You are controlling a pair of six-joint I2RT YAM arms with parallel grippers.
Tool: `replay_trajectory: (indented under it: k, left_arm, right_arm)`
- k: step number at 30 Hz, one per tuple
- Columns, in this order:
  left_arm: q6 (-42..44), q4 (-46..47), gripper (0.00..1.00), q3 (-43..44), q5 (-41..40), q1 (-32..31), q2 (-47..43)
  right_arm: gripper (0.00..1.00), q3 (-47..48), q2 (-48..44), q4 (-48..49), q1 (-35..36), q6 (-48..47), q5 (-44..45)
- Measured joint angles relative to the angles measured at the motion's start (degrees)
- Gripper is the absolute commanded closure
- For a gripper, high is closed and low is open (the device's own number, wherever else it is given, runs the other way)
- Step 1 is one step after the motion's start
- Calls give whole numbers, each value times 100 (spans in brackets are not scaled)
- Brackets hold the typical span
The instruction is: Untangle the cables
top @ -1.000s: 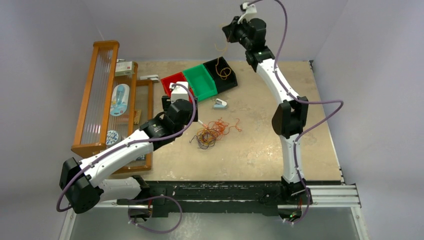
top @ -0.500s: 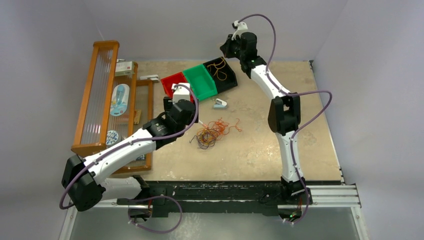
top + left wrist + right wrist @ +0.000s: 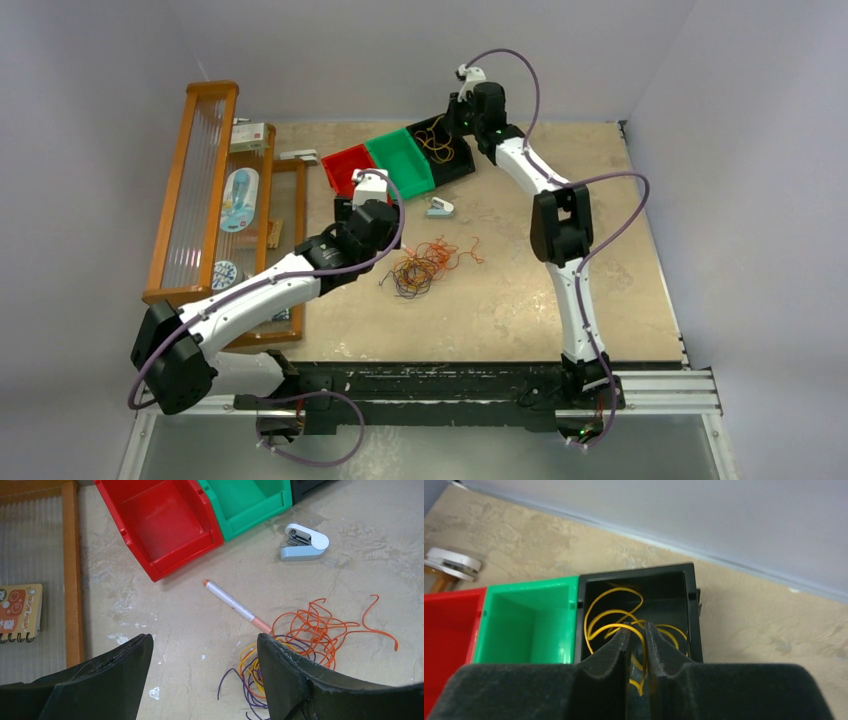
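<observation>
Cables [image 3: 425, 265]: top view, orange, yellow and purple tangle on bench [image 3: 520, 300]; yellow strands [image 3: 438, 145] in black bin [image 3: 455, 172]. Left wrist view: left end effector [image 3: 205, 645] spread wide over tangle edge, near pen [image 3: 232, 605]. Right wrist view: right end effector [image 3: 638, 627] nearly together above bin; pinch on strand cannot be told.

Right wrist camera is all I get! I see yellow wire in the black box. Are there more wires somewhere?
Observer: Yes. A tangle of orange, yellow and purple cables lies out on the table.
Operator: Is the other hand grabbing them?
Observer: No. The left gripper is wide open beside the tangle, with nothing between its fingers.
Operator: Is anything else lying there?
Observer: A pen lies with one end at the tangle's edge, and a small stapler sits near the green bin.
</observation>
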Motion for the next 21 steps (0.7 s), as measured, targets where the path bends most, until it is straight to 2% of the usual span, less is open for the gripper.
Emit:
replay_trajectory:
  k: [3, 10, 16, 21]
  left_arm:
    - [0, -2, 24, 0, 76, 0, 109]
    - [-44, -2, 23, 0, 247, 9, 264]
    - [-44, 0, 23, 0, 328, 28, 334]
    - [-48, 0, 23, 2, 413, 46, 461]
  right_arm:
    - [70, -4, 129, -212, 0, -48, -61]
    - [43, -503, 83, -343, 0, -96, -190]
    - [35, -931, -372, -466, 0, -131, -162]
    - [31, -1233, -1241, -398, 0, -136, -153]
